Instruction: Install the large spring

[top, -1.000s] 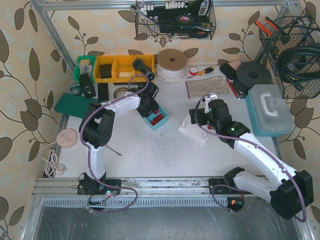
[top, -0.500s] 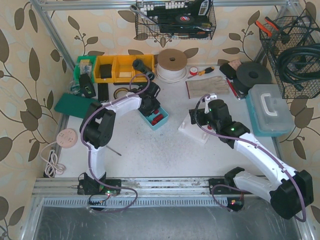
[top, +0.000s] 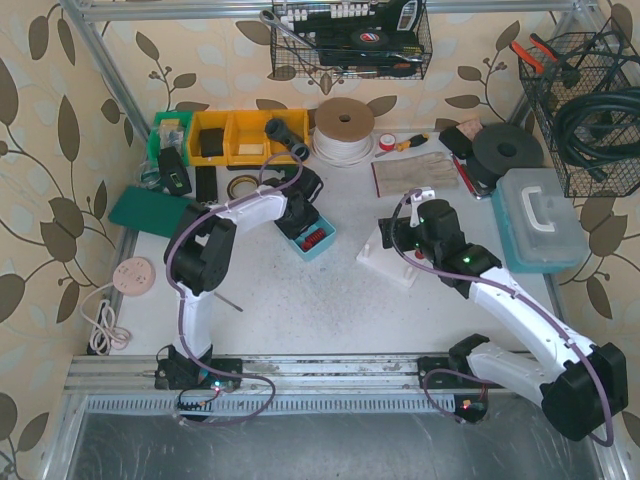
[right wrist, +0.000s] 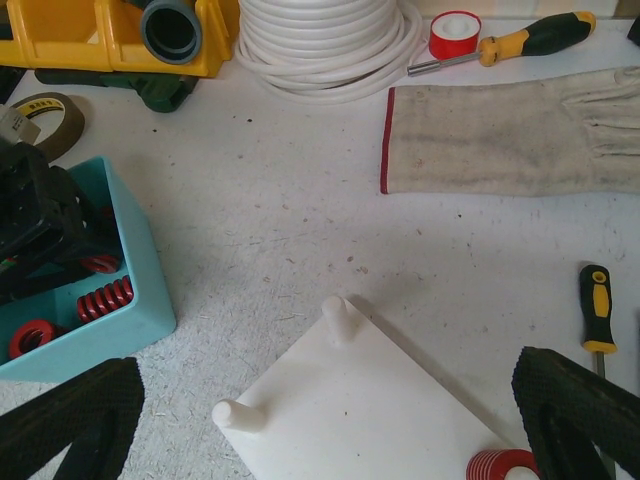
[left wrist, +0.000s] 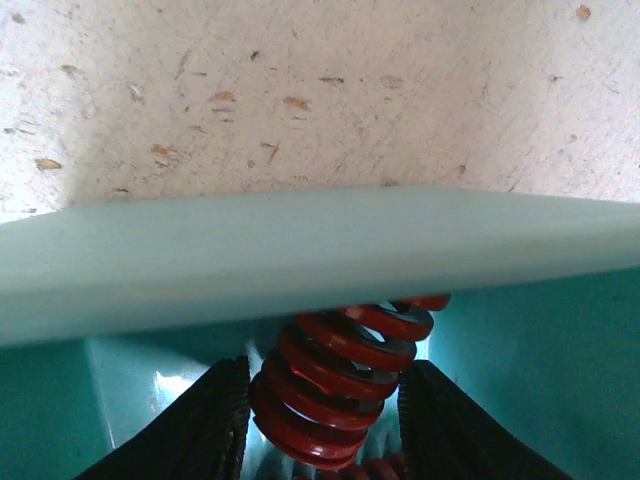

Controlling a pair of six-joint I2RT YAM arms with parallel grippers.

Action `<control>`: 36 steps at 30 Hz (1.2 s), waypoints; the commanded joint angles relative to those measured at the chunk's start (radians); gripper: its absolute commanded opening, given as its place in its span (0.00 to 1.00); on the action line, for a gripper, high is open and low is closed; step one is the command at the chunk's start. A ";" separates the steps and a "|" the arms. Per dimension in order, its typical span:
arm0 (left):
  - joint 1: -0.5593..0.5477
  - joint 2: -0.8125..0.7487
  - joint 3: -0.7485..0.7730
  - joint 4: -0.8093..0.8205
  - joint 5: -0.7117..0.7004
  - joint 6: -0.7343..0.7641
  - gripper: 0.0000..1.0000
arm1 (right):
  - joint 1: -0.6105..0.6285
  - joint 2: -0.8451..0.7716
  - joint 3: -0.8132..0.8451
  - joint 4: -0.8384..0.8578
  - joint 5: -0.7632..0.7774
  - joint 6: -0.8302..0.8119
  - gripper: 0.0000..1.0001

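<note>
Now, our left claw (left wrist: 325,425) part open around a red spring (left wrist: 345,365) in the bin (left wrist: 300,260), our right claw (right wrist: 325,425) wide open above the pegboard (right wrist: 380,400), lower centre.

**Workshop bench set up as a robot work cell.** Yellow parts bins (top: 235,135), a coil of white tubing (top: 345,128), a screwdriver (top: 408,143), a work glove (right wrist: 500,140) and a plastic toolbox (top: 545,235) line the far edge of a speckled white table (top: 330,300). Wire baskets (top: 350,70) of hand tools and black cable (top: 600,120) hang from an aluminium frame (top: 104,85) backed by leaf-patterned panels (top: 40,150).
</note>
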 commanded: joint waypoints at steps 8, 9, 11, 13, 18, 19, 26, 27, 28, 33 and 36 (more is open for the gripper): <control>-0.007 0.052 0.040 -0.016 -0.030 0.024 0.45 | 0.004 -0.019 -0.020 0.014 0.010 0.005 0.99; -0.007 0.052 0.036 -0.014 -0.030 0.026 0.43 | 0.004 -0.022 -0.020 0.014 0.011 0.004 0.99; -0.008 0.049 0.034 -0.016 -0.033 0.031 0.40 | 0.005 -0.023 -0.022 0.015 0.011 0.005 0.99; -0.007 0.040 0.031 -0.007 -0.040 0.045 0.36 | 0.004 -0.023 -0.022 0.016 0.010 0.004 0.99; -0.007 0.015 0.042 0.006 -0.043 0.081 0.24 | 0.005 -0.017 -0.021 0.017 0.006 0.007 0.99; -0.007 0.010 0.044 0.008 -0.041 0.085 0.23 | 0.005 -0.016 -0.021 0.018 0.007 0.006 0.99; -0.007 -0.056 0.048 0.013 -0.051 0.140 0.13 | 0.004 -0.011 -0.017 0.015 0.015 0.000 0.99; -0.007 -0.073 0.043 0.013 -0.057 0.144 0.12 | 0.004 -0.011 -0.017 0.014 0.015 0.001 0.99; -0.007 -0.092 0.034 0.018 -0.059 0.148 0.11 | 0.004 -0.013 -0.017 0.015 0.016 0.000 0.99; -0.017 -0.215 -0.029 0.093 -0.061 0.228 0.03 | 0.005 -0.022 -0.016 0.015 0.014 -0.001 0.99; -0.041 -0.291 -0.043 0.115 -0.129 0.340 0.02 | 0.004 -0.028 -0.003 -0.009 0.026 0.010 0.99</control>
